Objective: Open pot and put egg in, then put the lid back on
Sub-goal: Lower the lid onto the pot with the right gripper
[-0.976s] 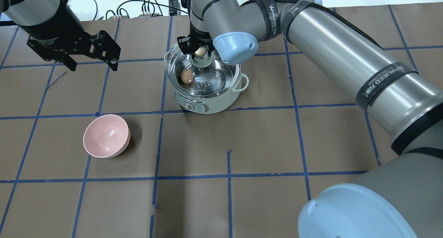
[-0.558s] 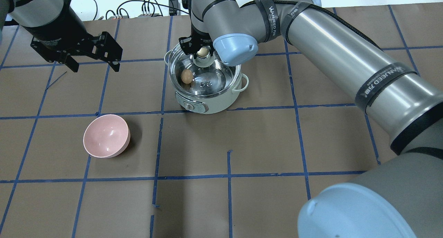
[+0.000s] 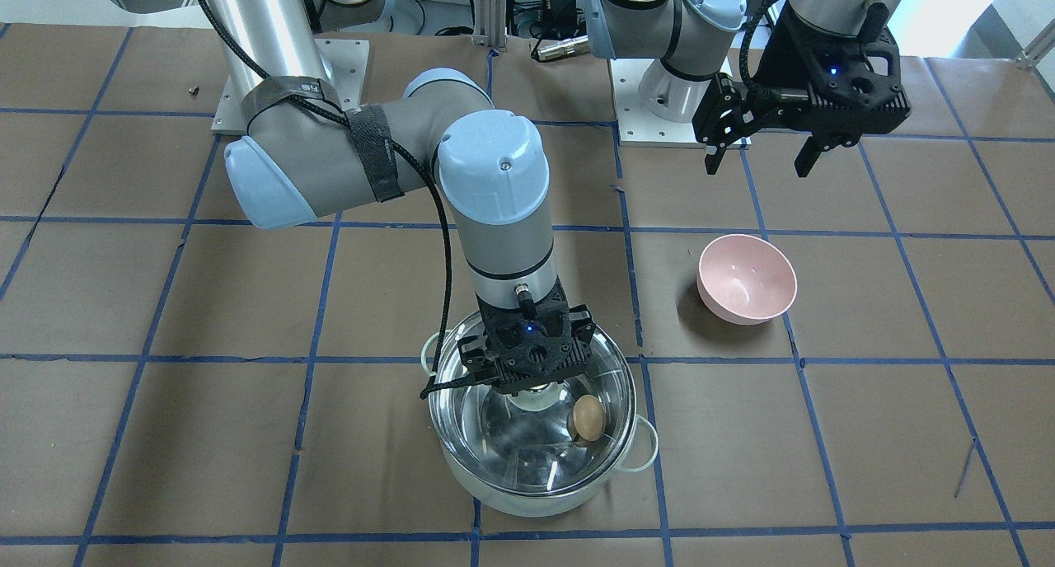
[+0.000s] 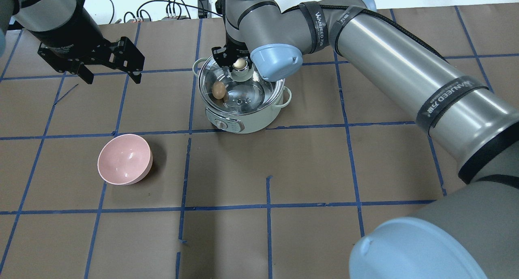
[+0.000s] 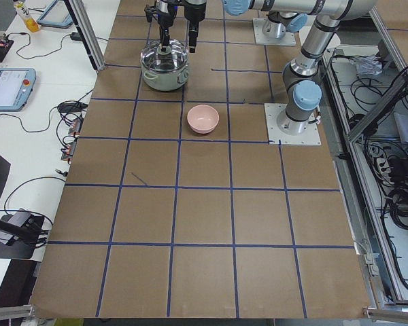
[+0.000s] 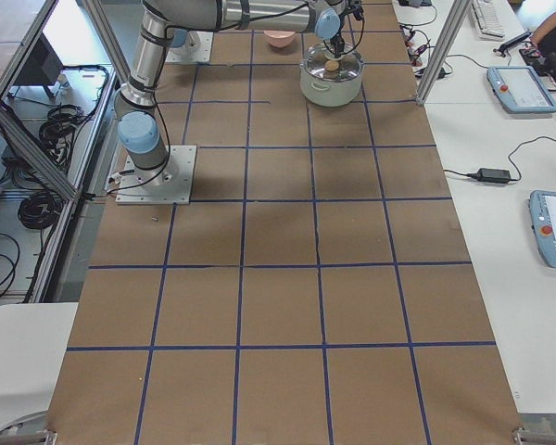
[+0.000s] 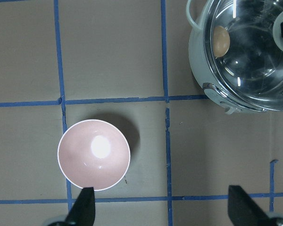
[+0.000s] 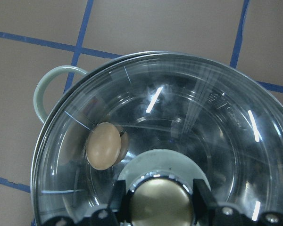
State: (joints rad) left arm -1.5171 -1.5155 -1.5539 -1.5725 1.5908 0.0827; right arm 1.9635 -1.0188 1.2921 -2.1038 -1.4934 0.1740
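Note:
The mint-green pot [image 4: 243, 119] stands at the table's far middle. The tan egg [image 4: 219, 90] lies inside it on the left; it also shows in the right wrist view [image 8: 104, 146]. The glass lid [image 4: 253, 93] lies level over the pot's mouth; I cannot tell whether its rim touches. My right gripper [image 4: 239, 64] is shut on the lid's gold-topped knob [image 8: 161, 202], one finger on each side. My left gripper [image 4: 111, 74] is open and empty, high over the table to the pot's left.
A pink bowl [image 4: 125, 159] sits empty on the brown paper, near and left of the pot; it shows below the left wrist camera [image 7: 93, 154]. Cables lie beyond the table's far edge [image 4: 174, 7].
My right gripper has barely moved the lid over the pot. The left gripper has drifted slightly. The egg has not moved.

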